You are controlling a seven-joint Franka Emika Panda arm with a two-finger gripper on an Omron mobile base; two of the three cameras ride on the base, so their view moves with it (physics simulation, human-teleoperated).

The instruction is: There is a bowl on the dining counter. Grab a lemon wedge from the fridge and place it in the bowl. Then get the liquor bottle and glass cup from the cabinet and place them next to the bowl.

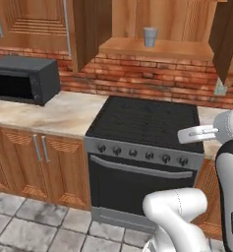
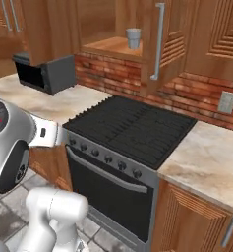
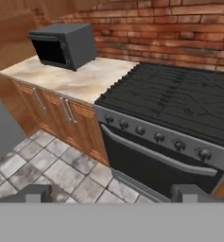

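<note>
Fingers (image 3: 111,193) stand spread as wide as they go and hold nothing; you see the two dark tips apart at the bottom of the hand view, above the tiled floor (image 3: 35,163) in front of the stove (image 3: 179,108).

Your glass cup (image 1: 150,37) stands upright on the shelf of the open cabinet (image 1: 160,48) above the stove, near the shelf's middle; from the right base view the cup (image 2: 133,38) sits just behind an open cabinet door (image 2: 162,47) with a long metal handle. Both doors hang open on either side of the shelf, so the way in runs between their edges.

You have bare room on the desk (image 1: 54,115) between the microwave (image 1: 22,78), at the back left corner, and the stove's left edge. Right of the stove, the desk (image 2: 211,162) lies bare up to the brick wall (image 2: 196,93), where a wall socket (image 2: 226,102) sits.
</note>
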